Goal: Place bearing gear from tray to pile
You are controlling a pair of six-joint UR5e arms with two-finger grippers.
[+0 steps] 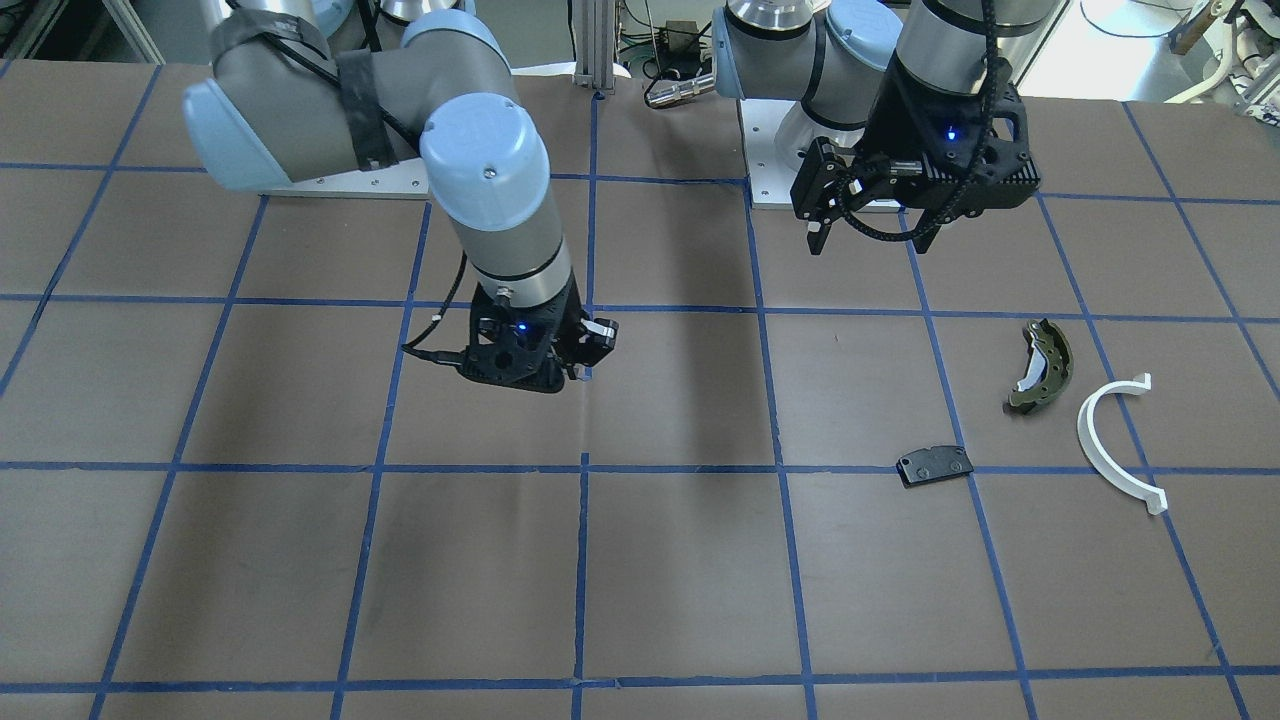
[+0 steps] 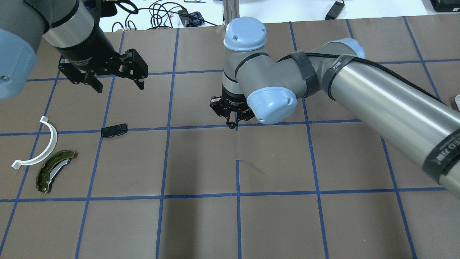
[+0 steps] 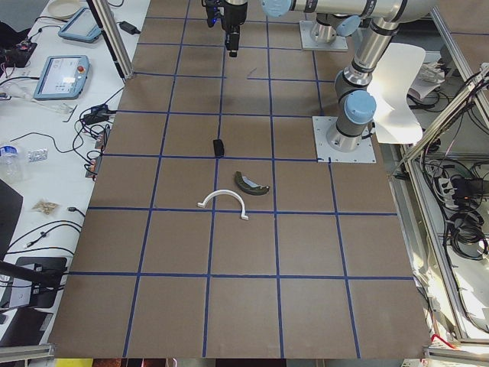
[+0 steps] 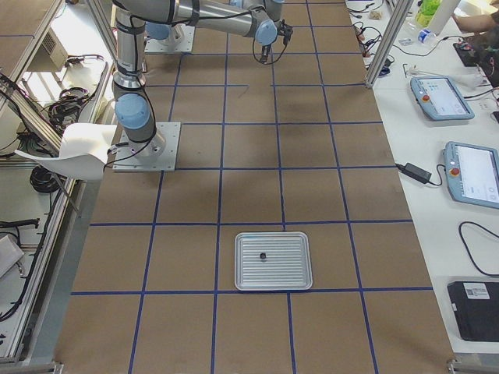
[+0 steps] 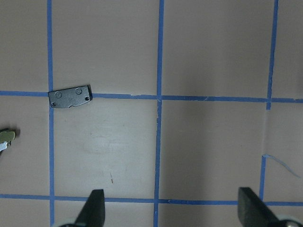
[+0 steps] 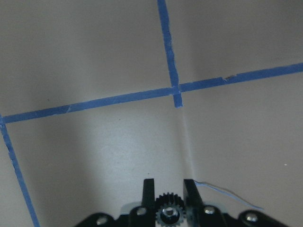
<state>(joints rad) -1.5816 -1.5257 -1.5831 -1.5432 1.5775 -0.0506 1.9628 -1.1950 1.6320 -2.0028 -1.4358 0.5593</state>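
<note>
My right gripper is shut on a small dark toothed bearing gear and holds it above the table's middle, over a blue tape crossing. The pile lies on the table at my left: an olive-dark brake shoe, a white half-ring arc and a flat black pad with holes. My left gripper is open and empty, hanging above the table beyond the black pad. The ribbed metal tray lies far off at my right and holds one small dark part.
Brown table surface with a blue tape grid. The right arm's long link stretches across the right half of the overhead view. A loose tape end sticks up near the middle. Tablets and cables lie beyond the table's far edge.
</note>
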